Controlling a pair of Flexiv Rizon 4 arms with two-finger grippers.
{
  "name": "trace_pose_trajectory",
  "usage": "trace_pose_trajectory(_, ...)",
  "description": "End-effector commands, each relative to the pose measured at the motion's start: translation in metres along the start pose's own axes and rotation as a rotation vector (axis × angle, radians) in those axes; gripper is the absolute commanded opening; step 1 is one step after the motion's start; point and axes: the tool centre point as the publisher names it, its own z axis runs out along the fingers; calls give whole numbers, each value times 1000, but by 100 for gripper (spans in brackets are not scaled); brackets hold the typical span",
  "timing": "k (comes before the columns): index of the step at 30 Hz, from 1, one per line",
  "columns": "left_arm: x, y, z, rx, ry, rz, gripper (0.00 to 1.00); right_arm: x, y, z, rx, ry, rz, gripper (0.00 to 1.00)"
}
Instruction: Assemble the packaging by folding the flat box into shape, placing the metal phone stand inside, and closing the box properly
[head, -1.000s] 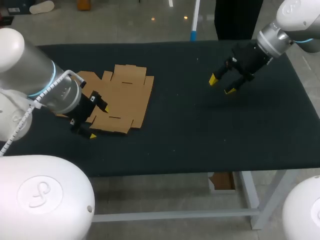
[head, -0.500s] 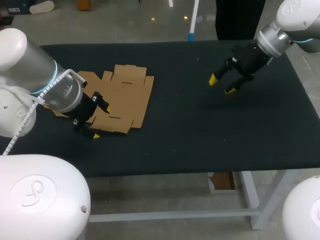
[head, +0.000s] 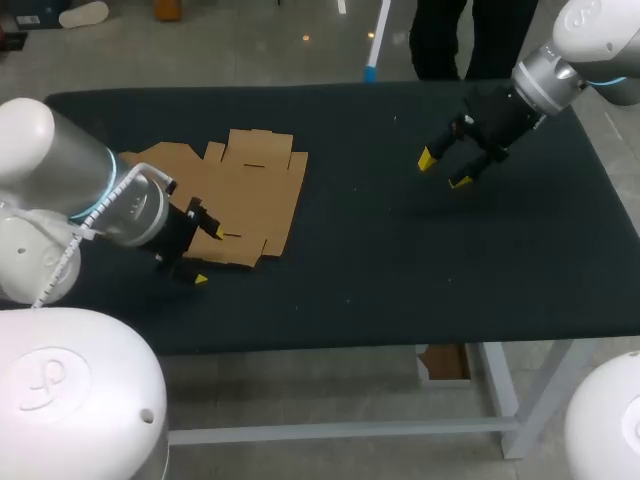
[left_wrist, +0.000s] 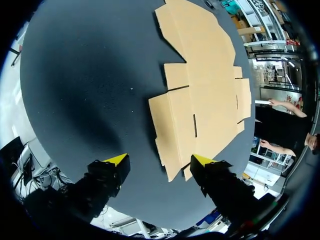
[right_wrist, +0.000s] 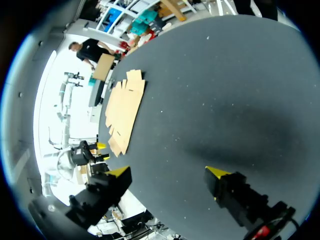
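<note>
Presently the flat box (head: 240, 190) lies unfolded at ten o'clock on the table (head: 380, 270). Left gripper (head: 208, 256), fingers apart and holding nothing, has the box's seven-o'clock corner between them. Right gripper (head: 443, 170), likewise spread and empty, hangs at two o'clock, well apart. Risk: a low finger may shove the sheet instead of lifting a flap, or crease it off the score. Phone stand not in view.

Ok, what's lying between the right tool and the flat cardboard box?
Nothing: the head view shows only bare table between the right tool and the flat box.
</note>
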Motion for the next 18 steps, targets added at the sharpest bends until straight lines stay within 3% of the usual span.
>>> trace_pose_trajectory(1, 9, 1, 19, 155, -16, 0, 76, 0, 0, -1, 2, 3, -1, 100)
trace_pose_trajectory(4, 8, -1, 23, 158, -26, 1, 68, 0, 0, -1, 2, 3, -1, 100)
trace_pose_trajectory(6, 7, -4, 24, 160, -29, -6, 55, 0, 0, -1, 2, 3, -1, 100)
trace_pose_trajectory(18, 12, -15, 36, 197, -54, -21, 44, 0, 0, -1, 2, 3, -1, 100)
